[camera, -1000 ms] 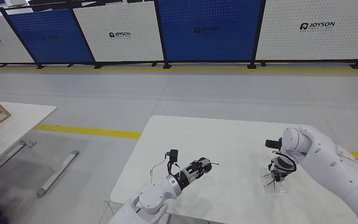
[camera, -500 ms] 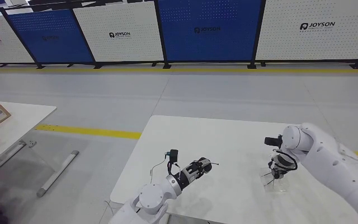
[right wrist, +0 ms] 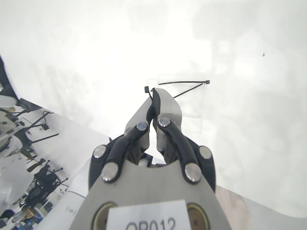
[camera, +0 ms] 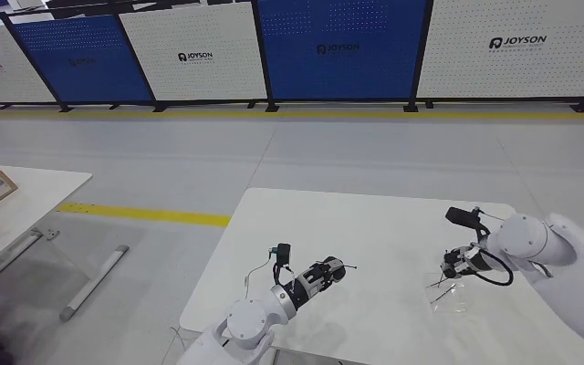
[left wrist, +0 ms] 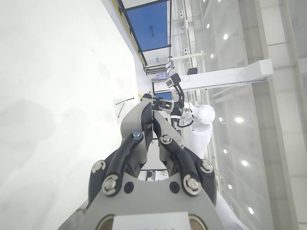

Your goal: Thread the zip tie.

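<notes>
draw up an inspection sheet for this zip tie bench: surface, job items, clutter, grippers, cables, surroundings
surface: white table, with a clear sheet lying near the right arm.
job's things: one zip tie in the right gripper; two loose zip ties in a V on the clear sheet.
clutter: nothing seen.
grippers: right gripper shut on the zip tie, beside the sheet; left gripper shut, with a thin black strip poking from its tip, probably another tie.
cables: black loop at the right wrist; thin wire by the left wrist.
surroundings: blue and white panels, yellow floor line, second table.
</notes>
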`<state>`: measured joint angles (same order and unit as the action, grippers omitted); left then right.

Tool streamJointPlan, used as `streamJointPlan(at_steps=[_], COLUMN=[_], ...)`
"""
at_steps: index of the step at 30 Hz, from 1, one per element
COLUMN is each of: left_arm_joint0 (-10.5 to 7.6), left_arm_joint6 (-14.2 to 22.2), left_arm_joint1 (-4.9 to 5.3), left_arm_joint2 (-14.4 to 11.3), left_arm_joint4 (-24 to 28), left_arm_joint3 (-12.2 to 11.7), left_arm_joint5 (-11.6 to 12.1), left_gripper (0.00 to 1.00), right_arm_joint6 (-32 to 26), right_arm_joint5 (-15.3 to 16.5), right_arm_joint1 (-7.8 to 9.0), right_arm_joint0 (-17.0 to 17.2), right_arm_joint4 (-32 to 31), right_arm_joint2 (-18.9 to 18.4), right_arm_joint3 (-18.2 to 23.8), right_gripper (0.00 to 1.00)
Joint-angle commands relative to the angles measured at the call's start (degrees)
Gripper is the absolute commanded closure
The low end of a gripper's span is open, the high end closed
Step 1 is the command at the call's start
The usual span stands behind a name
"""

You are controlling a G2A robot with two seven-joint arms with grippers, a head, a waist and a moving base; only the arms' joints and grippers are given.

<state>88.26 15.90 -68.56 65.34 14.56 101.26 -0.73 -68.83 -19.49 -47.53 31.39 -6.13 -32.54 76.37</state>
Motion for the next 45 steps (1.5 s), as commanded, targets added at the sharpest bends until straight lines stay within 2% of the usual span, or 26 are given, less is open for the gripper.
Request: streamJointPlan(at_steps=[1,11,15,19,23,25,27,40,43,45], left_arm_joint0=[0.00,0.00,0.00,0.00,0.00,0.00,0.00,0.00,0.00,0.00], left_arm_joint6=[0.00,0.00,0.00,0.00,0.00,0.00,0.00,0.00,0.00,0.00], left_arm_joint1=[0.00,0.00,0.00,0.00,0.00,0.00,0.00,0.00,0.00,0.00], left_arm_joint2=[0.00,0.00,0.00,0.00,0.00,0.00,0.00,0.00,0.00,0.00], left_arm_joint4=[0.00,0.00,0.00,0.00,0.00,0.00,0.00,0.00,0.00,0.00], left_arm_joint3=[0.00,0.00,0.00,0.00,0.00,0.00,0.00,0.00,0.00,0.00], left_arm_joint5=[0.00,0.00,0.00,0.00,0.00,0.00,0.00,0.00,0.00,0.00], left_gripper=[1.00,1.00,1.00,1.00,1.00,1.00,1.00,1.00,1.00,1.00], right_arm_joint6=[-0.10,-0.10,5.25,11.58,20.06,22.19,24.20,24.33,30.99,36.68], right_arm_joint5=[0.01,0.01,0.40,2.46,4.44,6.04,5.08,4.69,5.66,7.77], right_arm_joint1=[-0.12,-0.12,0.12,1.79,3.99,4.72,5.01,5.04,4.69,4.60], right_arm_joint0=[-0.43,-0.43,1.50,5.69,12.86,17.03,19.64,19.90,22.43,25.59], right_arm_joint4=[-0.04,-0.04,1.69,5.93,7.62,8.45,6.12,5.62,5.67,7.52], right_arm_joint2=[0.32,0.32,-2.00,-7.67,-13.63,-15.14,-15.04,-14.97,-15.35,-16.34], right_arm_joint3=[-0.89,-0.89,1.41,5.76,12.01,14.96,16.96,17.32,19.77,22.14], right_gripper=[1.00,1.00,1.00,1.00,1.00,1.00,1.00,1.00,1.00,1.00])
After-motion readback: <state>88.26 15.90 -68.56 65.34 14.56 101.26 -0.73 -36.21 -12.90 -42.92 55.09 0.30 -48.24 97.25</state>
